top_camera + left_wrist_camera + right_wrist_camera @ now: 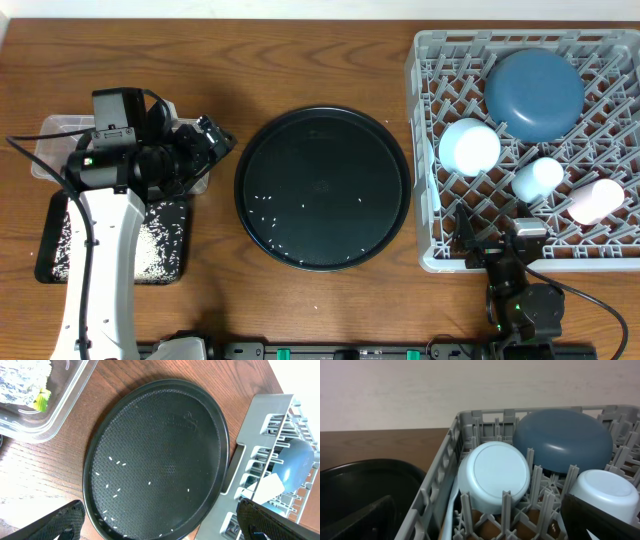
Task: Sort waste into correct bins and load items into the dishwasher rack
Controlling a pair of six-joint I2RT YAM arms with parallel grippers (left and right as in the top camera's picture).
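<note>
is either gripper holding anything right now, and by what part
Nothing is held. The left gripper and the right gripper are both open, gripping nothing.

The desk [300,60] bears a clear tub [50,135] and shallow black tray [50,240] — both left. Centre, a round black tray [322,150]; right, the grey rack [425,60].

Wooden counter [300,60]: mid-brown, streaked grain.
Large round tray [330,150]: black, fine mesh texture, flecked with loose white rice grains [262,205].
Square plastic peg rack [425,60]: grey lattice.
Large round bowl [535,93]: dark blue, plain.
Round bowl [470,147]: pale blue.
Cups: light-blue cup [537,178]; pink cup [595,200].
Shallow rectangular tray [44,255]: black, speckled white.
Crumpled foil [22,377]: silver.
</note>
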